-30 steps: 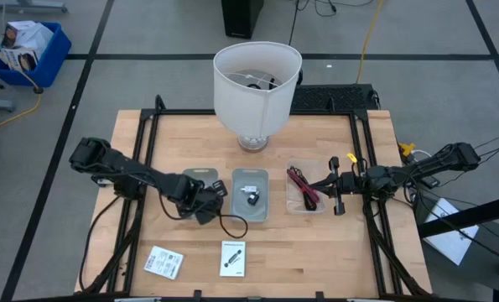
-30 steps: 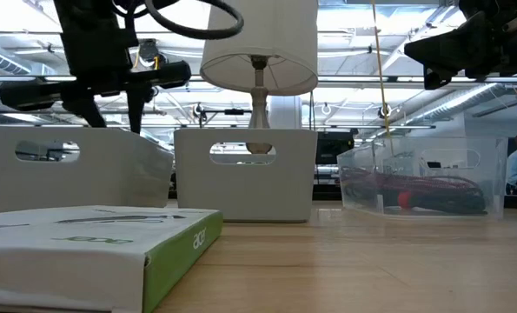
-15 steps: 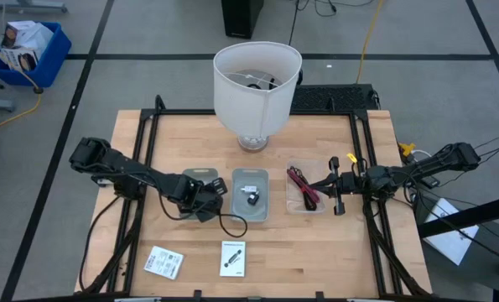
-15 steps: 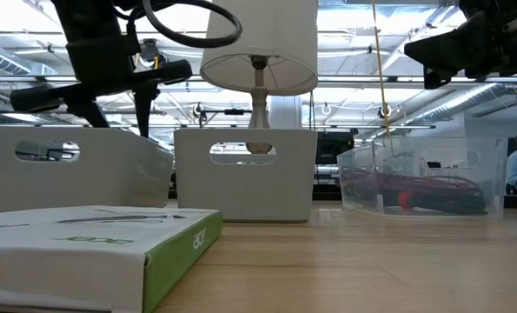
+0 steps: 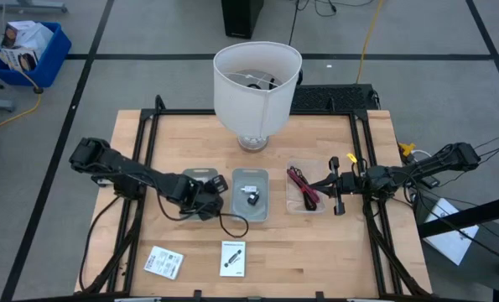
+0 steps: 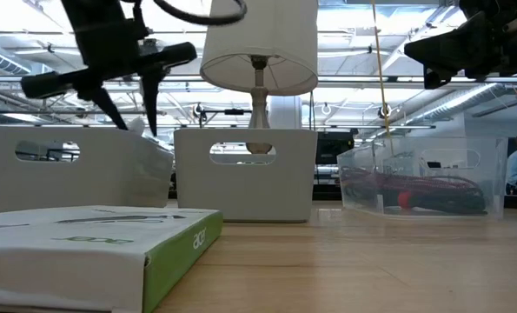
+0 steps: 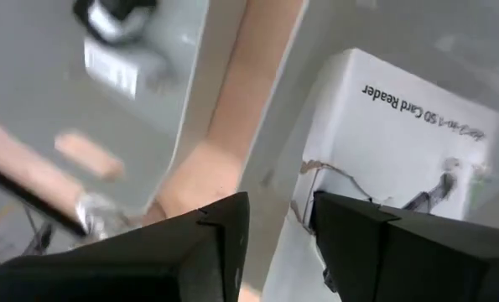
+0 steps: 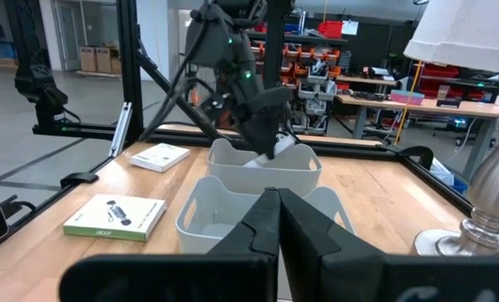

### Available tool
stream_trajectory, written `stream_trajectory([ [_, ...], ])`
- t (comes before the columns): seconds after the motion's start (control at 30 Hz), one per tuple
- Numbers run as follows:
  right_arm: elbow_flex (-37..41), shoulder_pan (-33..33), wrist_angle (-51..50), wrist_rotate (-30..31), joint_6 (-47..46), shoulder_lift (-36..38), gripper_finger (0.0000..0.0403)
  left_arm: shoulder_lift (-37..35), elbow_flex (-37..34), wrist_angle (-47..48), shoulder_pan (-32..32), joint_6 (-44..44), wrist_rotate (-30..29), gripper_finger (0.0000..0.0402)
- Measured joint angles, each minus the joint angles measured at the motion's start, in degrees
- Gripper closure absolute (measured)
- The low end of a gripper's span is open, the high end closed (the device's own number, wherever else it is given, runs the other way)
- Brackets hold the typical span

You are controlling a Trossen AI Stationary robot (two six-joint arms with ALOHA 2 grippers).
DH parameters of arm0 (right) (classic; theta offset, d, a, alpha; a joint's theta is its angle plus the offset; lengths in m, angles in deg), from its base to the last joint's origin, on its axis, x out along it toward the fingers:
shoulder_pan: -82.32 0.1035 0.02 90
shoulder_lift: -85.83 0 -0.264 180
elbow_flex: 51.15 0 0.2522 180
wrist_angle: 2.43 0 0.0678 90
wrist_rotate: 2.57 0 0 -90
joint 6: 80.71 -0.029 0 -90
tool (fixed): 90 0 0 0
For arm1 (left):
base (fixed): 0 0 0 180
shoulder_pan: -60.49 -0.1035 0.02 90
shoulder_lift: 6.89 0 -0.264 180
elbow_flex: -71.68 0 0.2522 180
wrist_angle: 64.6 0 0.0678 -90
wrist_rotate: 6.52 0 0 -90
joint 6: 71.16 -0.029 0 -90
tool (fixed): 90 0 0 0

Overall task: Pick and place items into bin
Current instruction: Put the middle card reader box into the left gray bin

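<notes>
A: High view: my left gripper point(image 5: 205, 200) hangs over the left bin point(image 5: 200, 186); right gripper point(image 5: 336, 186) waits pressed together by the clear bin point(image 5: 302, 188).

B: Left wrist view: fingers point(image 7: 190, 252) parted, SD reader packet point(image 7: 400, 138) lies loose in the bin. I'd lift straight up, clear of the wall.

White "SD Card Reader" packet point(image 7: 404, 138) just past left end effector point(image 7: 278, 220), fingers apart.
</notes>
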Motion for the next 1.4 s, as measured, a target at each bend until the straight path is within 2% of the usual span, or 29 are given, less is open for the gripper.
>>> stream_trajectory([
  [0.07,0.0,0.0,0.0,0.0,0.2,0.0,0.0403,0.0,1.0,0.6,0.0,1.1,-0.4,0.0268],
  [0.33,0.0,0.0,0.0,0.0,0.2,0.0,0.0403,0.0,3.0,2.2,-0.7,7.4,3.8,0.0268],
  [0.43,0.0,0.0,0.1,0.0,0.1,0.0,0.0403,0.0,4.0,3.2,-2.4,8.8,7.6,0.0268],
  [0.57,0.0,0.0,0.3,0.0,-0.2,0.0,0.0403,0.0,4.6,3.0,-4.2,9.1,14.0,0.0268],
  [0.7,0.0,0.0,0.3,0.0,-0.8,0.0,0.0403,0.0,4.6,3.4,-5.2,4.9,14.9,0.0271],
  [0.87,0.0,0.0,0.3,0.0,-0.6,0.0,0.0403,0.0,4.5,2.9,-5.1,3.8,16.4,0.0302],
  [1.0,0.0,0.0,0.2,0.0,0.0,0.0,0.0403,0.0,4.0,3.0,-5.2,2.0,17.1,0.0353],
  [1.13,0.0,0.0,0.1,0.0,0.1,0.0,0.0403,0.0,4.0,2.8,-6.2,8.8,17.1,0.0393],
  [1.23,0.0,0.0,0.0,0.0,0.2,0.0,0.0403,0.0,4.0,3.0,-7.2,11.5,17.0,0.0375],
  [1.4,0.0,0.0,0.0,0.0,0.2,0.0,0.0403,0.0,4.0,3.6,-7.9,12.5,17.4,0.0273],
])
